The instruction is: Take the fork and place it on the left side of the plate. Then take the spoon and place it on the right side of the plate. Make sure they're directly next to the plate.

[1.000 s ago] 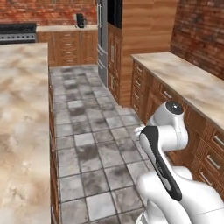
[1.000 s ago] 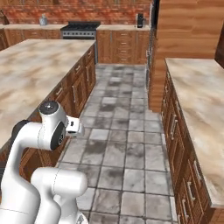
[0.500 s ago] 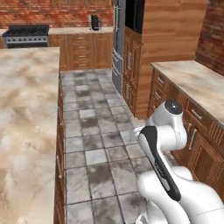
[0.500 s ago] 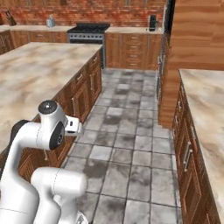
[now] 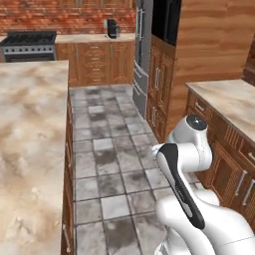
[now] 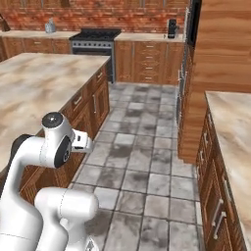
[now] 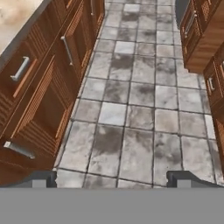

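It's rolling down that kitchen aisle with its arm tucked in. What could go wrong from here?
1. The tiled grey floor aisle runs narrow between the marble-topped island with wooden drawers and the wooden counter cabinets; the white arm's elbow sits close to the island's side and might clip its drawer handles.
2. The open claw points at the floor with nothing in it, and no cutlery or plate is visible yet, so the robot may stop badly placed for reaching.

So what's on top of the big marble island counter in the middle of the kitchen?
The beige marble island counter looks bare as far as it shows. Its near end is cut off by the picture edge and partly hidden by the white robot arm, so anything there cannot be seen.
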